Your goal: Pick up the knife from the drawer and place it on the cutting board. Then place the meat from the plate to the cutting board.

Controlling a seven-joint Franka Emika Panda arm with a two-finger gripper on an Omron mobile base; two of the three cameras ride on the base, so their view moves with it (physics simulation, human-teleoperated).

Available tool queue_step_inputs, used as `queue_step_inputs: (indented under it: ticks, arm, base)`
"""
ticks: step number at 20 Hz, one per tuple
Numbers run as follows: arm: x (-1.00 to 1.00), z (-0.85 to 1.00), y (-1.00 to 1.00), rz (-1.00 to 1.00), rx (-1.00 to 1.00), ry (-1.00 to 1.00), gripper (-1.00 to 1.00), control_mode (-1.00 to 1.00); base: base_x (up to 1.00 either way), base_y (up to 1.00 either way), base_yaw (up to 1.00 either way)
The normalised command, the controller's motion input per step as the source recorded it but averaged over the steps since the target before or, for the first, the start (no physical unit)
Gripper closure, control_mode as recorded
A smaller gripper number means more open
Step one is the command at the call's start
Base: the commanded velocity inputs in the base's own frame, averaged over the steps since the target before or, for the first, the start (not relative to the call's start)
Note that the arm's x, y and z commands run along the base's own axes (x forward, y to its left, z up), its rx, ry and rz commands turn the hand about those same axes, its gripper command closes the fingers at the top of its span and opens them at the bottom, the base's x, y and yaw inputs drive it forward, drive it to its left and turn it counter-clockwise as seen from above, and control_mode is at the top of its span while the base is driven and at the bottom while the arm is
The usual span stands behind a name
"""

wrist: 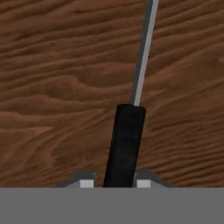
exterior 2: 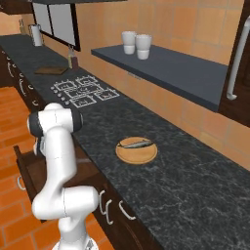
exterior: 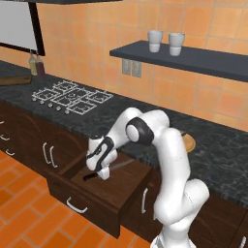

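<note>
The gripper (wrist: 112, 183) pinched the knife (wrist: 124, 144) handle inside the drawer (exterior: 97, 203); gripped so far back, the blade could tilt when lifted.

In the hand view, the slim black-handled knife (wrist: 124, 144) runs off the top edge, its blade tip cut off. In the right base view, the round tan wooden plate (exterior: 189, 142) is in full view on the counter.

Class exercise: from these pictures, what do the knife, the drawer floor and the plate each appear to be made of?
Knife: matte black handle, perhaps plastic; thin pale grey blade, likely metal.
Drawer floor: dark brown wood, with wavy grain lines.
Plate: light tan, seemingly wood; grain too faint to confirm.
</note>
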Motion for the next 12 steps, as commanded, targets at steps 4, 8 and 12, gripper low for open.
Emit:
queue_step_inputs:
  ticks: [4,8,12]
  arm:
    - [-0.99,1.0,0.0,0.0,0.0,-0.07,1.0,-1.0]
    - [-1.0,1.0,0.0,0.01,0.02,0.0,1.0,-1.0]
    - [-1.0,1.0,0.0,0.01,0.07,0.0,1.0,-1.0]
  base:
    - [0.0,0.0,0.0]
    - [0.0,0.0,0.0]
    - [0.0,0.0,0.0]
